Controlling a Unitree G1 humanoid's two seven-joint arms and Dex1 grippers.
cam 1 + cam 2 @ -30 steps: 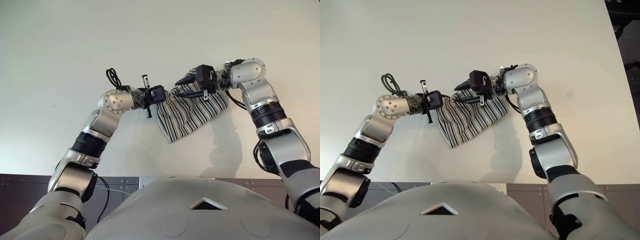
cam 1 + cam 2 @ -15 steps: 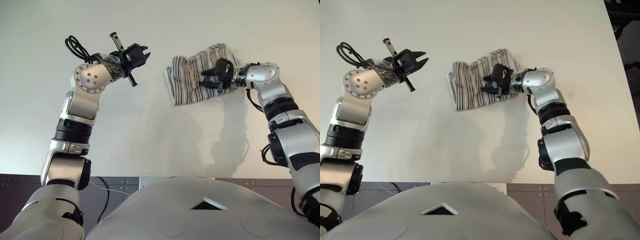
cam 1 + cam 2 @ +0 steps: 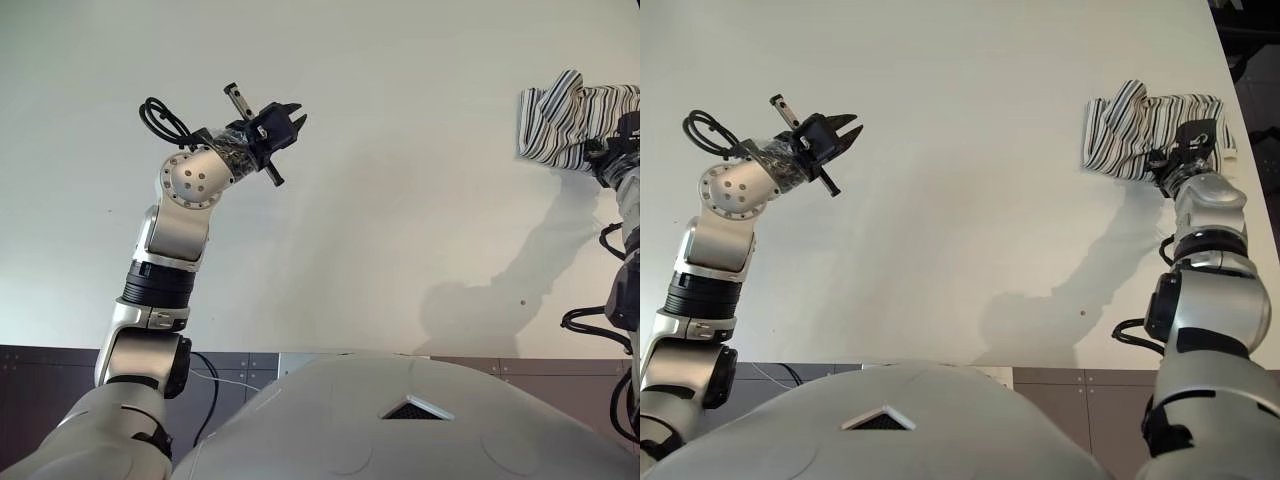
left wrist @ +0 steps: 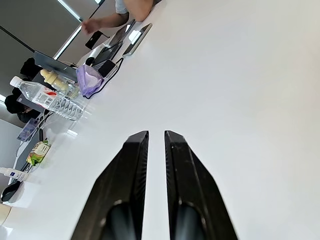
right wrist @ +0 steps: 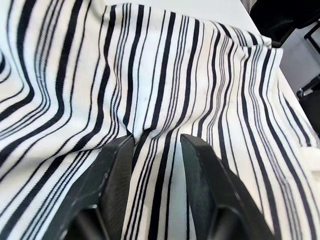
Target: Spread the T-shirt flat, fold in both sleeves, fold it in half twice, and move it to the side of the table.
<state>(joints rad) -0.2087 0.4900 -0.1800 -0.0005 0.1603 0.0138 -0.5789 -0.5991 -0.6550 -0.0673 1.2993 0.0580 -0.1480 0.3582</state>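
Over at the far right side of the white table (image 3: pixel 970 150), close to its edge, lies the striped T-shirt (image 3: pixel 1140 135), folded up small. On top of it sits the right claw (image 5: pixel 155 141), and its two fingers pinch a bump of the cloth between them. Up in the air on the left hangs the left claw (image 3: pixel 848 124), well apart from the shirt, its fingers a little apart and holding nothing. Bare table lies between the two. Farther along the table from the left claw stand a water bottle (image 4: pixel 47 100), a purple pouch (image 4: pixel 90 80) and a laptop (image 4: pixel 135 40).
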